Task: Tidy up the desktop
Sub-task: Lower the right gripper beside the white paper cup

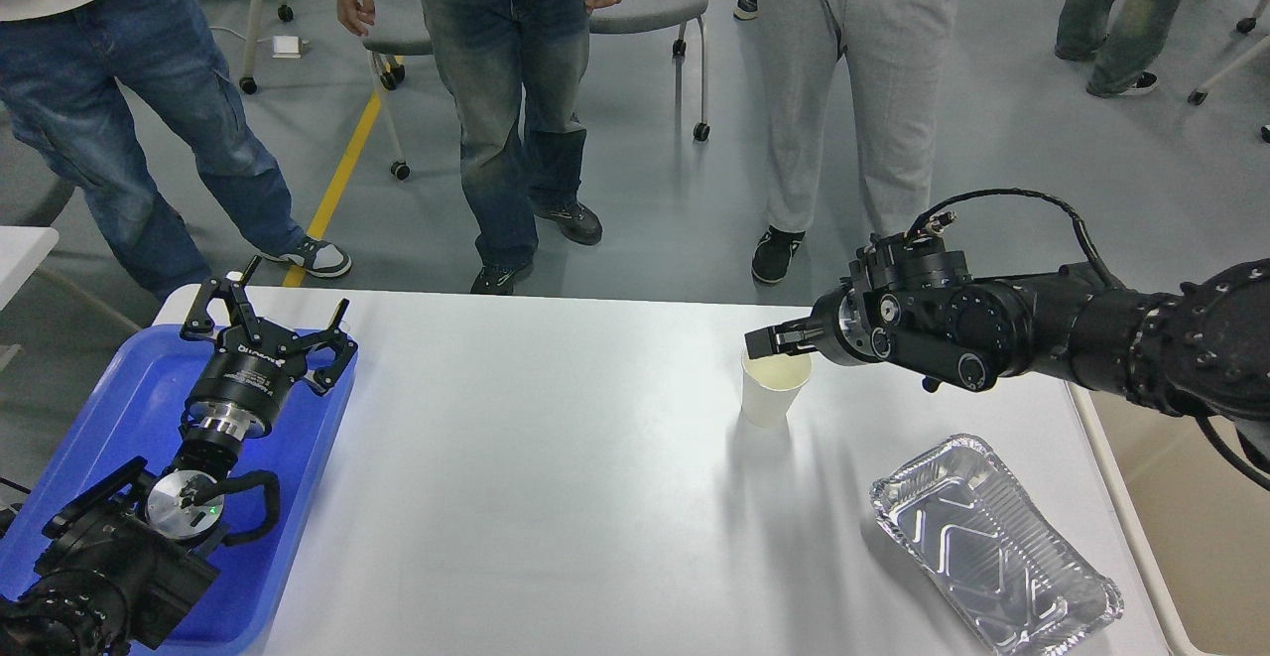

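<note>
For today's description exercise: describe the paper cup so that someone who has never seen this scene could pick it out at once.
Start at the white desktop and look toward its far right side, just at the tip of the right gripper. There stands the paper cup, upright and open-topped. Unlike the shiny foil tray lying nearer the front, it is small, plain white and round.

Blue tray (119,408), several bystanders (516,90) beyond
</note>
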Controlling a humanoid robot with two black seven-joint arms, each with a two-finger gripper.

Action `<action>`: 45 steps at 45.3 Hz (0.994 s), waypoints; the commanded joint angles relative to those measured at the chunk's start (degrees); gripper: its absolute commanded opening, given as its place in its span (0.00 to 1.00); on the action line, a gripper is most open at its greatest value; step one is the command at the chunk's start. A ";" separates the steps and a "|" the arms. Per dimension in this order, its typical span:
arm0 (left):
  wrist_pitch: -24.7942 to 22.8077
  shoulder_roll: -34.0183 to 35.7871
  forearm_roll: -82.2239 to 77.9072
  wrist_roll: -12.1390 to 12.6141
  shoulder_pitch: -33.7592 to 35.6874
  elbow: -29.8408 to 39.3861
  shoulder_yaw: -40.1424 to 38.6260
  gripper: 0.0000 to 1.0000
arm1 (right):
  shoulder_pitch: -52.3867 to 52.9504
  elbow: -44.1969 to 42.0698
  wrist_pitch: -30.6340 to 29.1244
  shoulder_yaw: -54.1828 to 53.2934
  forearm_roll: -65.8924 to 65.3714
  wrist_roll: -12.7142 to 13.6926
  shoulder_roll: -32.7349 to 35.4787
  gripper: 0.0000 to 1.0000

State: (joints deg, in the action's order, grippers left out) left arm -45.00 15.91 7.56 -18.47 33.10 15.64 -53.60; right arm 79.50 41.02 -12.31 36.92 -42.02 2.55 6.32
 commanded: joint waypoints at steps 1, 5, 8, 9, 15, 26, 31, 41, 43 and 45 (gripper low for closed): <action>0.00 0.00 0.00 0.01 -0.05 0.00 -0.01 1.00 | -0.31 -0.16 0.00 -0.01 0.00 0.00 0.01 1.00; 0.00 0.00 0.00 -0.08 0.04 0.00 -0.01 1.00 | -0.31 -0.24 0.00 -0.01 0.00 0.00 0.01 1.00; 0.00 0.00 0.00 0.01 0.04 0.00 -0.01 1.00 | -0.57 -0.51 0.00 -0.01 0.00 0.00 -0.08 1.00; 0.00 0.00 0.00 0.01 0.04 0.00 -0.01 1.00 | -0.75 -0.77 0.00 -0.01 0.00 -0.09 -0.08 1.00; 0.00 0.00 0.00 0.01 0.04 0.00 0.08 1.00 | -1.63 -1.56 0.00 -0.01 0.00 -0.09 -0.08 1.00; 0.00 0.00 0.00 0.01 -0.05 0.00 -0.01 1.00 | -3.65 -4.81 0.00 -0.01 0.00 -0.35 -0.52 1.00; 0.00 0.00 0.00 0.01 -0.05 0.00 -0.01 1.00 | -4.35 -5.43 0.00 -0.01 0.00 -0.53 -0.52 1.00; 0.00 0.00 0.00 -0.08 0.04 0.00 -0.01 1.00 | -6.64 -8.94 0.00 -0.01 0.00 -0.70 -0.87 0.99; 0.00 0.00 0.00 -0.08 0.04 0.00 0.08 1.00 | -7.08 -9.64 0.00 -0.01 0.00 -0.79 -0.96 0.99; 0.00 0.00 0.00 -0.08 0.04 0.00 -0.01 1.00 | -7.34 -10.17 0.00 -0.01 0.00 -0.97 -1.22 0.99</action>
State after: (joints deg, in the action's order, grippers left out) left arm -45.00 15.91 7.56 -18.51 33.12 15.65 -53.58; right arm 74.34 34.15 -12.30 36.91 -42.00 1.97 5.72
